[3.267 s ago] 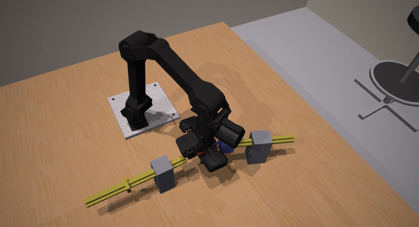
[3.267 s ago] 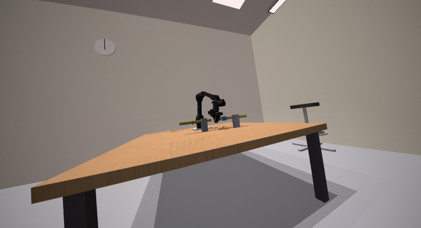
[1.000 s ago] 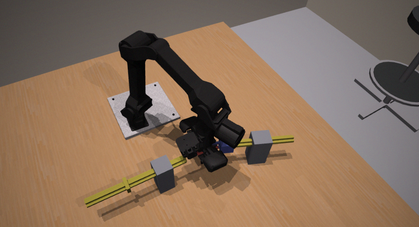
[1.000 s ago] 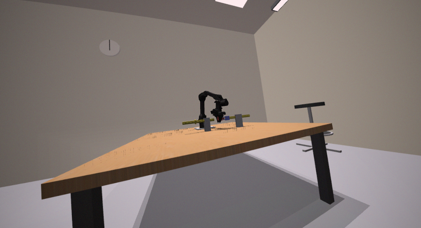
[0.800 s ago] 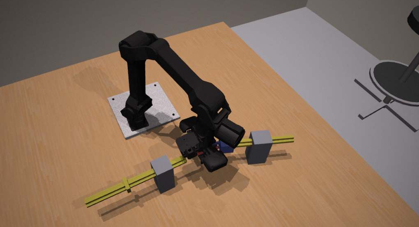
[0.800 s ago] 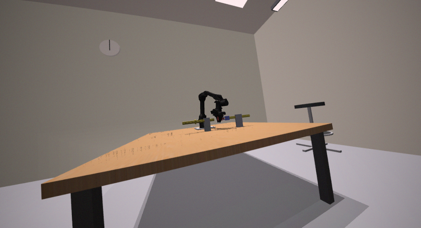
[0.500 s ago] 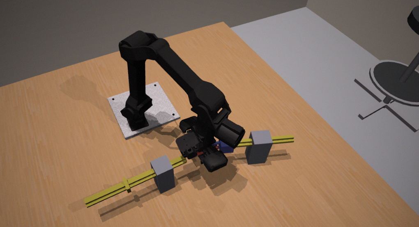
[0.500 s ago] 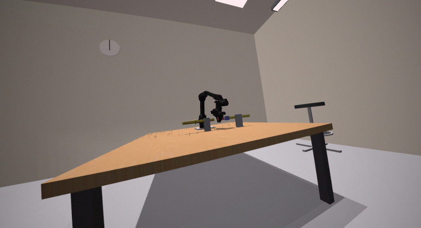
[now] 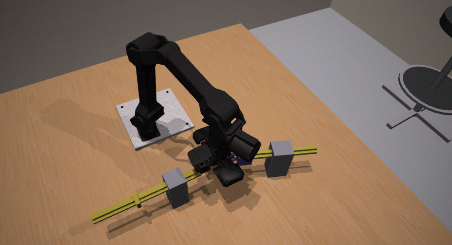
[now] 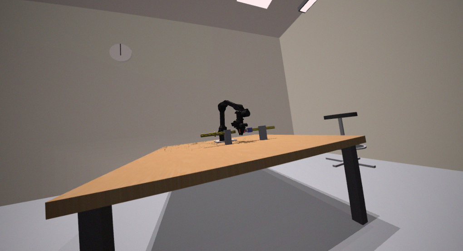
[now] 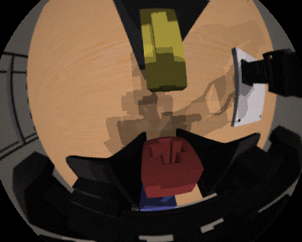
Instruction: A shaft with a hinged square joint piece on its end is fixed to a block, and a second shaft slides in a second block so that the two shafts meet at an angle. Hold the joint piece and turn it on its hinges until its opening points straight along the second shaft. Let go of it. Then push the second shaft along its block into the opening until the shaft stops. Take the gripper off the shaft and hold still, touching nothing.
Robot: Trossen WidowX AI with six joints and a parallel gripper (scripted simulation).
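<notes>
My gripper [image 9: 216,167] [image 11: 161,134] is shut on the red joint piece [image 11: 172,175] [image 10: 239,130], one finger on each side. In the wrist view the piece's slotted opening faces up the picture, towards the end of the second shaft [image 11: 165,55] [image 9: 113,206] [image 10: 207,135]; a gap lies between them. Whether they line up exactly I cannot tell. The second shaft is yellow, has a crossbar [image 9: 136,199] and runs through the left grey block [image 9: 178,191] [image 10: 228,137]. Behind the red piece is a blue hinge part [image 9: 244,161] [image 10: 249,130] [image 11: 156,202] on the yellow first shaft [image 9: 305,149] [image 10: 269,127], held by the right grey block [image 9: 278,164] [image 10: 263,133].
The arm's pale base plate [image 9: 167,99] [image 11: 253,106] lies on the wooden table [image 9: 284,205] [image 10: 194,162], behind the shafts in the top view. The arm reaches over the joint and partly hides it there. A stool [image 9: 426,88] [image 10: 340,115] stands on the floor beyond the table.
</notes>
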